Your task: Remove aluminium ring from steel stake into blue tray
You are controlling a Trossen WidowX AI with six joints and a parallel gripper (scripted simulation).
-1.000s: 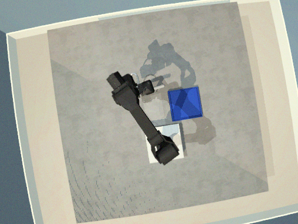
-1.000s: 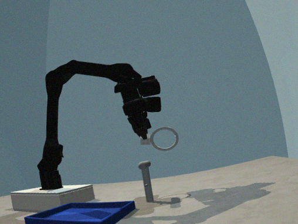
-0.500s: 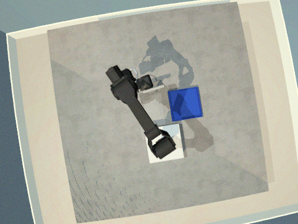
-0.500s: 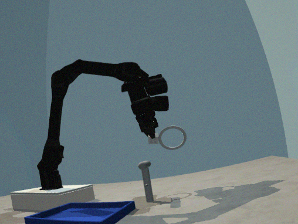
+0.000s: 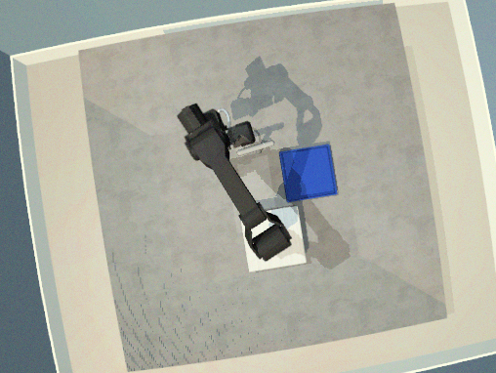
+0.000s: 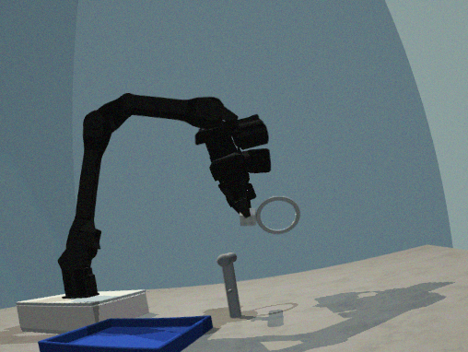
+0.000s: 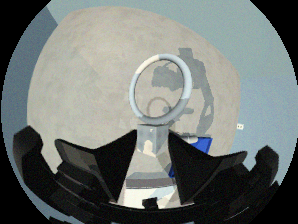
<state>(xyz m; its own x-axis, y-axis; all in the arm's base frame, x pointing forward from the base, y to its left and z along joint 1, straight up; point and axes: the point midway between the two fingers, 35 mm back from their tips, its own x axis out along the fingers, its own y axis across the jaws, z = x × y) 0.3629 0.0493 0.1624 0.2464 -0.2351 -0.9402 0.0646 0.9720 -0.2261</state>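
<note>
The aluminium ring [image 5: 227, 117] [image 6: 298, 215] [image 7: 188, 85] is off the stake and hangs in the air. Its welded tab [image 6: 247, 221] [image 7: 151, 136] is between my fingertips. My gripper [image 6: 247, 215] [image 7: 152, 135] is shut on that tab, and the ring sticks out beyond the fingers, tilted steeply, not flat. The steel stake [image 6: 232, 290] stands upright below the gripper with nothing around it. Its cross-bar [image 5: 255, 147] [image 6: 227, 259] [image 7: 187, 139] is lower than the ring and apart from it. The blue tray [image 5: 331, 168] [image 6: 195, 334] [image 7: 202, 145] is empty.
The arm's white base block [image 5: 254, 264] [image 6: 55, 318] stands near the tray. The tray has low raised walls and lies beside the stake. The arm's shadow falls on the table [image 5: 146, 220] [image 6: 368, 276] [image 7: 90, 100] and across the tray.
</note>
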